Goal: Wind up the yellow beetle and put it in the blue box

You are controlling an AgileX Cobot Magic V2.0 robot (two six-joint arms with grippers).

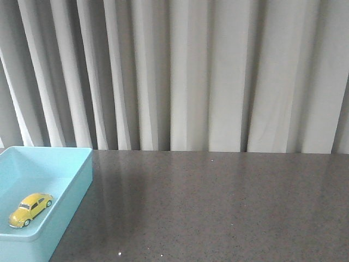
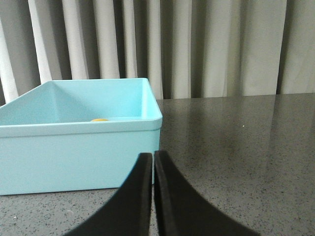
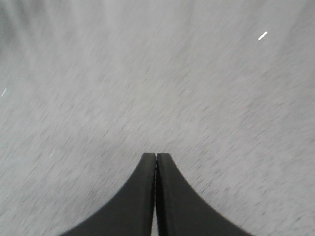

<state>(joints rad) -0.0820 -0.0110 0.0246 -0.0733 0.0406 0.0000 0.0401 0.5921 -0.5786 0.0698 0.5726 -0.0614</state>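
1. Black fingers [image 2: 142, 196] of the left hand [image 2: 153, 160] fill the near edge of the left wrist view, pressed together with nothing between them.
2. Just beyond their tips stands the box [image 2: 78, 157], its near wall facing the hand, on the dark speckled worktop [image 2: 236, 147].
3. Over the box's rim only a sliver of the beetle [image 2: 99, 119] shows in that view.
4. From the front, the box [image 1: 76, 188] sits at the worktop's [image 1: 218, 207] left edge, partly cut off by the frame.
5. Inside it the beetle [image 1: 30, 209] rests on its wheels on the box floor, near the front wall, set at a slant.
6. Neither arm shows in the front view.
7. The right hand [image 3: 156, 157] is likewise closed and empty, its fingers [image 3: 170, 196] over bare grey worktop [image 3: 147, 73], which looks blurred.
8. Pale curtains [image 1: 191, 71] hang behind the worktop.
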